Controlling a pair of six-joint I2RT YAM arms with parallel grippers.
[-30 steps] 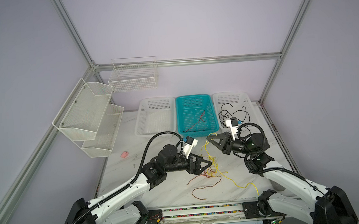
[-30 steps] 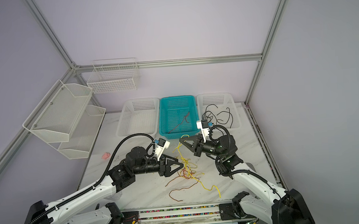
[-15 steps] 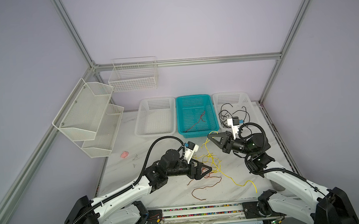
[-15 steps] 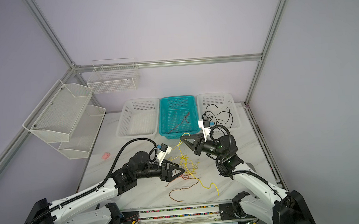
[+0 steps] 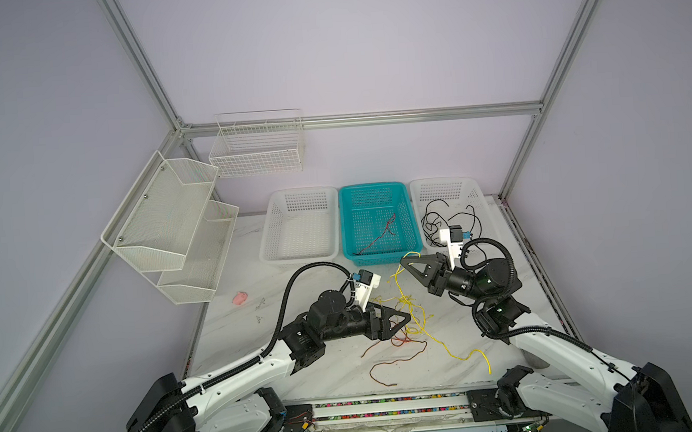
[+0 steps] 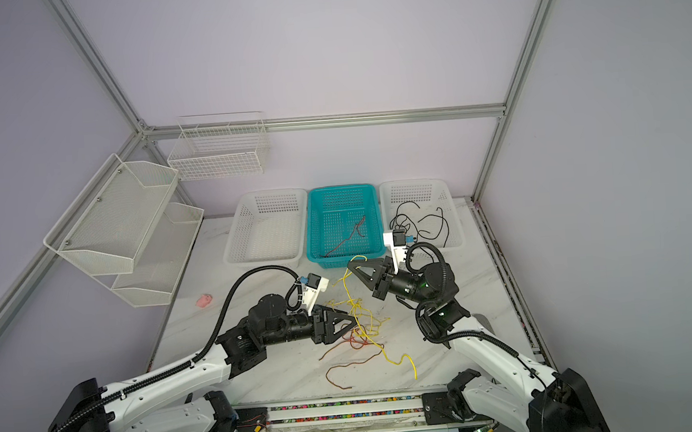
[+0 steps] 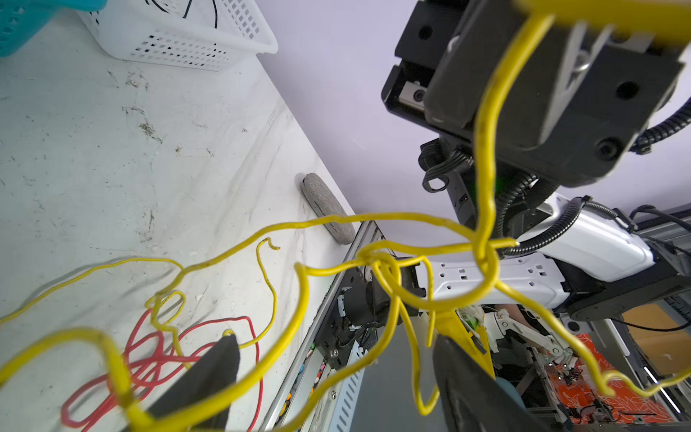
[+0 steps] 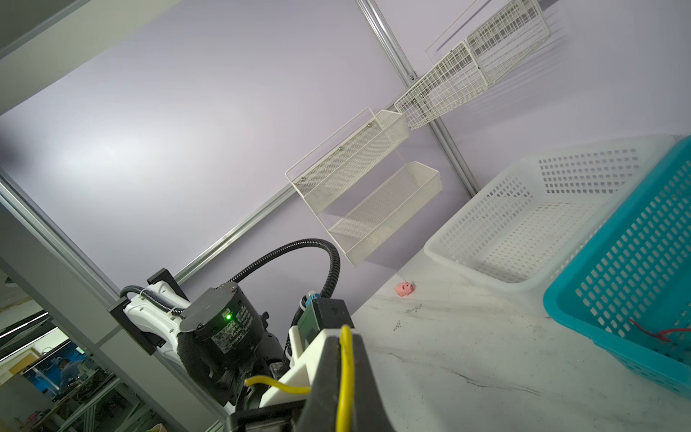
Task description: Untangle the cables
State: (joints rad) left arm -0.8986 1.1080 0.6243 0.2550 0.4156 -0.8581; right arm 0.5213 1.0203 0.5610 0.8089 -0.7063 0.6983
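A yellow cable (image 5: 409,306) (image 6: 357,308) hangs in a knotted tangle above the table's middle. My right gripper (image 5: 406,260) (image 6: 354,262) (image 8: 344,336) is shut on its upper end, and the yellow strand (image 8: 344,374) runs between the closed fingers. My left gripper (image 5: 401,319) (image 6: 349,321) (image 7: 336,359) is open, well above the table. Loose yellow loops pass between its fingers, and the knot (image 7: 486,254) hangs just beyond its tips. A red-brown cable (image 5: 400,360) (image 6: 346,366) (image 7: 157,359) lies coiled on the table under the tangle.
At the back stand an empty white basket (image 5: 299,192), a teal basket (image 5: 371,186) holding a thin red-black cable, and a white basket (image 5: 444,182) holding black cables. Wire shelves (image 5: 169,221) hang on the left wall. A small pink toy (image 5: 239,298) lies at the left.
My left gripper has hardly moved among the hanging yellow loops. My right gripper has kept its hold and hardly moved.
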